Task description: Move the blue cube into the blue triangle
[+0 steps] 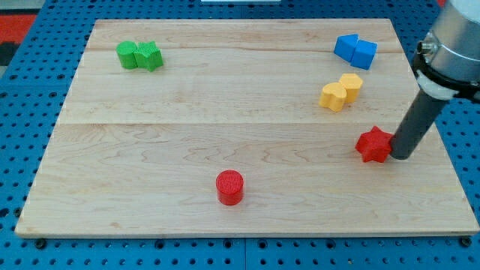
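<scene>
Two blue blocks touch each other at the view's top right: a blue cube [365,54] on the right and a blue triangle-like block [346,47] on its left. My tip [399,157] rests on the board at the view's right, just right of a red star block [373,145] and touching or nearly touching it. The tip is well below the blue blocks.
Two yellow blocks [340,91] sit together below the blue pair. Two green blocks [139,55] sit together at the top left. A red cylinder [230,187] stands near the bottom middle. The wooden board [187,135] lies on a blue pegboard; its right edge is near the tip.
</scene>
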Available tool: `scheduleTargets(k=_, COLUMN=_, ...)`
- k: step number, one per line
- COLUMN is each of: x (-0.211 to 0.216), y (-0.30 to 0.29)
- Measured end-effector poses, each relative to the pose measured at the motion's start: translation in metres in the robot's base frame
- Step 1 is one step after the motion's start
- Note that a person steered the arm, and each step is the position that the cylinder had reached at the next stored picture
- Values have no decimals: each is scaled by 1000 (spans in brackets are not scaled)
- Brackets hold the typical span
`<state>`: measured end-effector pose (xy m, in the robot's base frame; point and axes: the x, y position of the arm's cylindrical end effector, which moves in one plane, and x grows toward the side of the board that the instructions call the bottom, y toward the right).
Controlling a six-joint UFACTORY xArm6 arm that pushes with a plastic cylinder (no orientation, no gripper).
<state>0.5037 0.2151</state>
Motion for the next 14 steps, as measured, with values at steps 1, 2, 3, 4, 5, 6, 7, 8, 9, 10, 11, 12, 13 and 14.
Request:
scheduleTargets(k=1, x=0, y=-19)
scheduleTargets(k=2, x=0, y=-39)
scheduleTargets(k=3, x=0, y=-61)
scheduleTargets(k=4, x=0, y=-76)
scheduleTargets(k=5, x=3, y=-41)
scheduleTargets(k=6, x=-6, y=-7)
scheduleTargets(k=7, x=-37, y=-18)
scheduleTargets(k=8, x=-37, y=-26)
scheduleTargets(k=9, x=-37, y=-45)
scheduleTargets(k=10, x=-37, y=-72)
scheduleTargets(k=11, x=-37, y=-101)
scheduleTargets(k=12, x=-37, y=-129)
scheduleTargets(k=13, x=-37, y=-153)
scheduleTargets(k=14, x=-37, y=-176)
